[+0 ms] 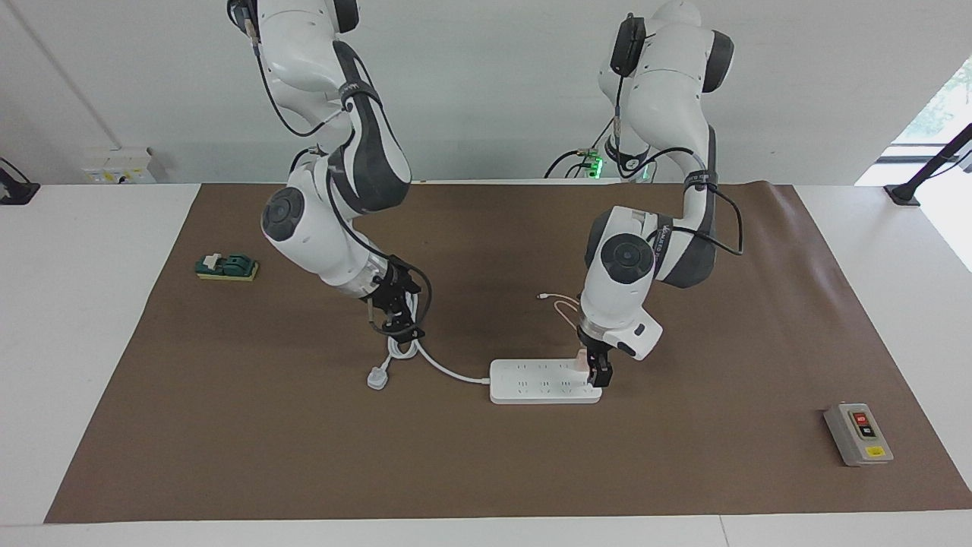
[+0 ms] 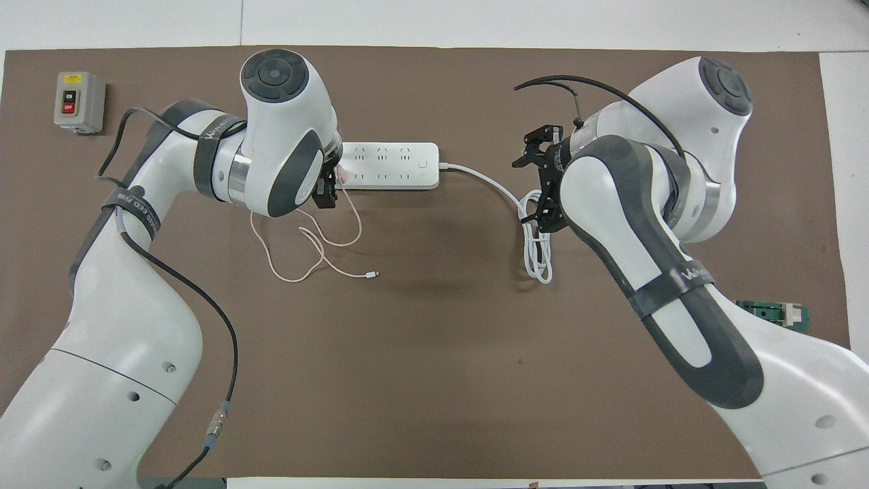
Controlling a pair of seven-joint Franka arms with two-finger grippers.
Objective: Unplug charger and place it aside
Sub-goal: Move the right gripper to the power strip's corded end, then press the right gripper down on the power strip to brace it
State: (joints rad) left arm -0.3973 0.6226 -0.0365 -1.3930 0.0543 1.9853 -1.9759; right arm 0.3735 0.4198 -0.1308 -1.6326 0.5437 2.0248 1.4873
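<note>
Two-arm bench scene during the unplugging step, described from the robots' end outward.

Nearest the robots, toward the right arm's end, lies a small green block, apart from the work. Next comes the white connector that ends the thin pink cable. The cable lies in loose loops on the bench and runs away from the robots up to the charger.

The right end effector hangs over the coiled white cord of the power strip, fingers spread and holding nothing. The cord's plug lies free on the bench, just beside the coil.

The charger sits in the power strip, at the strip's end toward the left arm. The left end effector points down at that end, with its fingers at full spread and the pink cube at or between them. Whether they press on the cube cannot be told.

Farthest out, toward the left arm's end, stands a grey switch box, well apart from everything else.

Judged step: the charger is not yet out of its socket, so the task is at the grasp, before the pull. The next move probably calls for the left fingers to close squarely on the cube and draw it straight up. The strip is light and may lift with the charger. The right end effector seems placed to come down on the strip or its cord and hold it. The trailing cable should be kept from snagging.
</note>
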